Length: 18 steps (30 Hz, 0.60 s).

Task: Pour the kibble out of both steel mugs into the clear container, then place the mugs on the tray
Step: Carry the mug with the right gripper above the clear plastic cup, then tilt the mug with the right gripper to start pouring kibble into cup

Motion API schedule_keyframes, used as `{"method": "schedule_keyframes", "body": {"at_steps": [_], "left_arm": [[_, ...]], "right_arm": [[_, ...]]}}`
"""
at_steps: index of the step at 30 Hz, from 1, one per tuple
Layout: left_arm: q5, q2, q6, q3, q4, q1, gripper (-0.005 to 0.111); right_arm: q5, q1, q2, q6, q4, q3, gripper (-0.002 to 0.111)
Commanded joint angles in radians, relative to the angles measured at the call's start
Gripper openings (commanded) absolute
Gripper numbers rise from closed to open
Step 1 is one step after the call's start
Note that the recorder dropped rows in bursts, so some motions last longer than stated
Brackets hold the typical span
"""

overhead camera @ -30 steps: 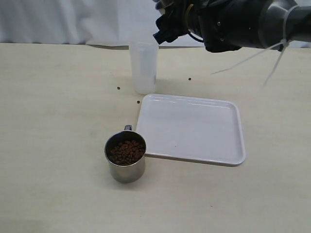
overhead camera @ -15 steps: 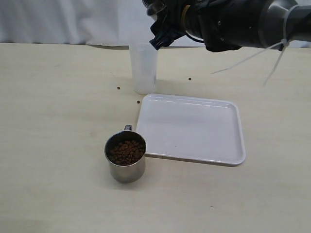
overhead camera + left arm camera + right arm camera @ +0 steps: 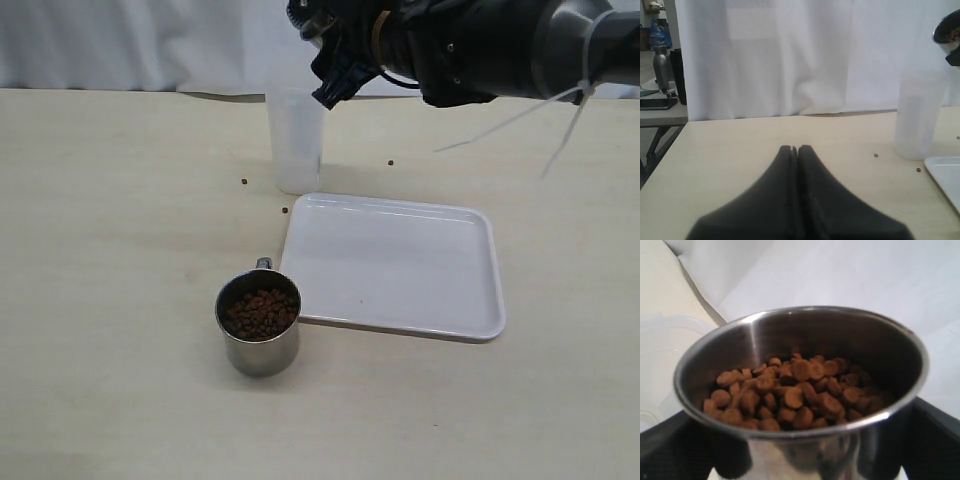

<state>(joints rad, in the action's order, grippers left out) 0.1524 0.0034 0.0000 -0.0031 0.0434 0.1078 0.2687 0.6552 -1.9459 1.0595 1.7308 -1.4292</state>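
At the top centre of the frame, the right gripper [image 3: 338, 55] is clamping a steel mug [image 3: 805, 452] of kibble [image 3: 790, 390] just above the clear container [image 3: 296, 140], while the left gripper [image 3: 797, 150] is sitting closed, empty.

in the exterior view the right claw [image 3: 335, 55] runs off the top edge, and the held steel mug [image 3: 314, 22] shows only as a sliver of shine among its dark parts. the left wrist view cuts that mug and the tray [image 3: 940, 167] at one edge. the left claw [image 3: 797, 148] is a blurred dark mass, its base cropped. the clear container [image 3: 916, 117] is too cloudy to tell its contents. the right wrist view crops the mug's lower wall.
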Motion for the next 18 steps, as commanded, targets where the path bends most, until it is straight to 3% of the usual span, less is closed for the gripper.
{"method": "schedule_keyframes", "body": {"at_steps": [1, 12, 18], "left_arm": [[-0.008, -0.003, 0.000, 0.003, 0.000, 0.010, 0.000], [-0.011, -0.003, 0.000, 0.003, 0.000, 0.010, 0.000], [-0.011, -0.003, 0.000, 0.003, 0.000, 0.010, 0.000]], "right_arm": [[-0.007, -0.001, 0.006, -0.015, 0.014, -0.017, 0.005], [-0.012, -0.001, -0.035, -0.060, 0.014, -0.063, 0.005], [-0.012, -0.001, -0.046, -0.177, 0.014, -0.063, 0.005]]}}
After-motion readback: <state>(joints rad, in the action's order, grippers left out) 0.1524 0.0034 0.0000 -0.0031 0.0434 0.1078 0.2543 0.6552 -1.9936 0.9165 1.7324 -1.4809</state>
